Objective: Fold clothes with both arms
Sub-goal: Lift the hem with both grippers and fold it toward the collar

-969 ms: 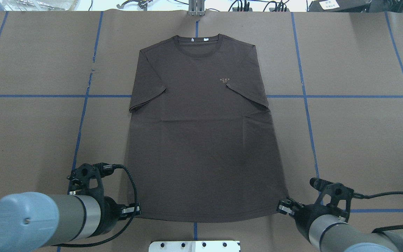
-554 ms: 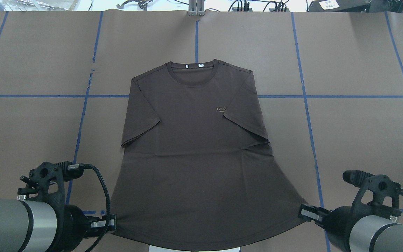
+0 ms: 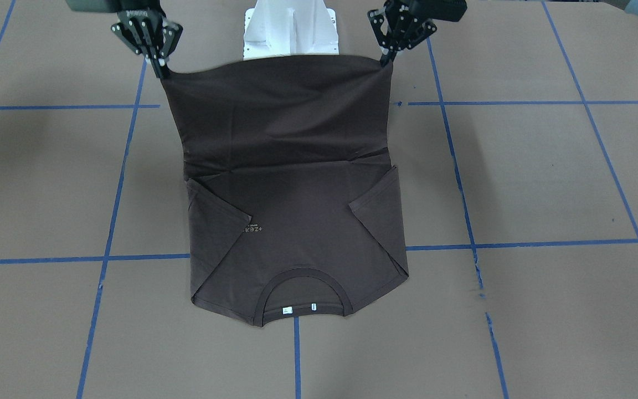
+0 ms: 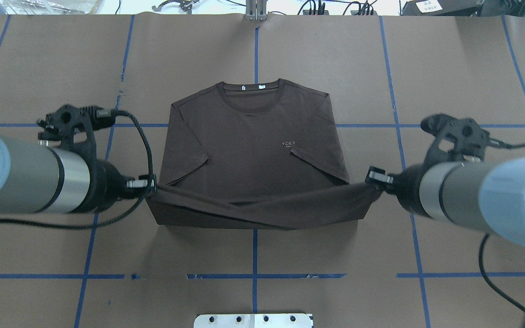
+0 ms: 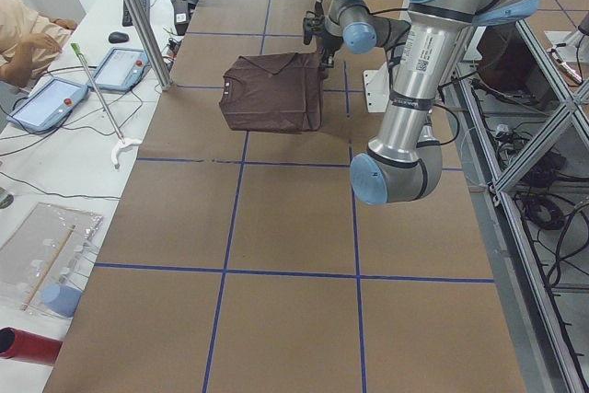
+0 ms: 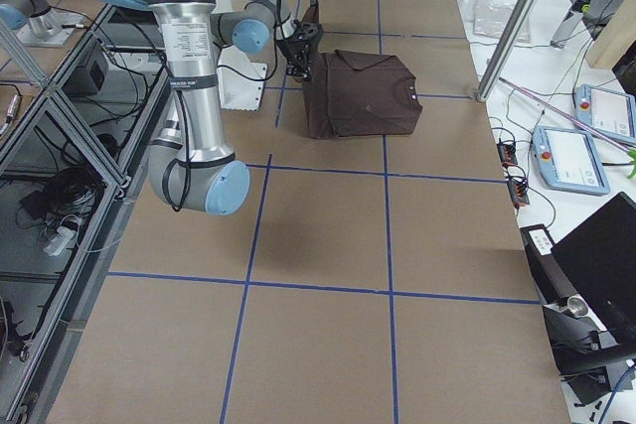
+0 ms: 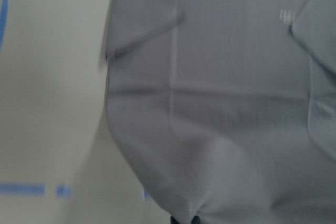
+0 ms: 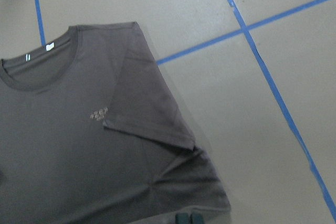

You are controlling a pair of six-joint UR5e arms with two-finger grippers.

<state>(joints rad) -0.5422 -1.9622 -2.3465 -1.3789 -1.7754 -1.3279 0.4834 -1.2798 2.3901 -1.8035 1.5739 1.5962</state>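
The dark brown T-shirt lies face up on the table, collar at the far side, with pale chest lettering. Its hem is lifted off the table and stretched between both grippers, hanging over the lower half of the shirt. My left gripper is shut on the hem's left corner. My right gripper is shut on the hem's right corner. In the front-facing view the shirt rises to the left gripper and the right gripper. Both wrist views show the shirt below.
The table is covered in brown paper with blue tape lines. The white pedestal base sits at the near edge. In the left view an operator, tablets and a metal pole stand beyond the far side.
Both grippers first dragged the shirt toward the robot by its hem corners. They have now raised the hem and carried it forward over the shirt's lower half.
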